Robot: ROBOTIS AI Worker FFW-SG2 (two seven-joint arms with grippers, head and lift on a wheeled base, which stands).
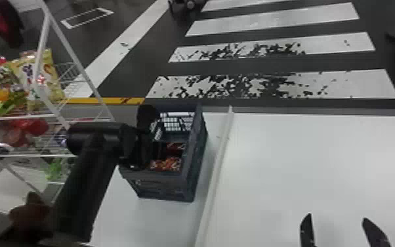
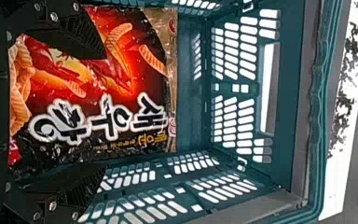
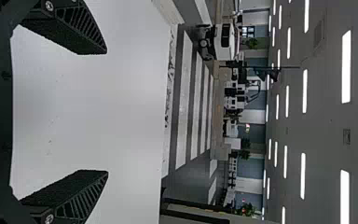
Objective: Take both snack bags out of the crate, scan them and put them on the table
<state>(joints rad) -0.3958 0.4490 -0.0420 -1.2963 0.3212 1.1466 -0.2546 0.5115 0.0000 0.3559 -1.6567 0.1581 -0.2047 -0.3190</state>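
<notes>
Left end effector (image 2: pixel 105 109), fingers apart, lies at a snack bag (image 2: pixel 103 88) inside the crate (image 1: pixel 164 187); right end effector (image 1: pixel 337 217), likewise open and empty, lies over the counter (image 1: pixel 311 157). The step in hand is judged to be the pick from the crate; the next move calls for closing the left fingers firmly upon the bag, then lifting it straight clear for scanning.

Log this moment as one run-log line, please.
Left tool: open, in crate, at bag | Right tool: open, over table | Bag: inside crate
</notes>
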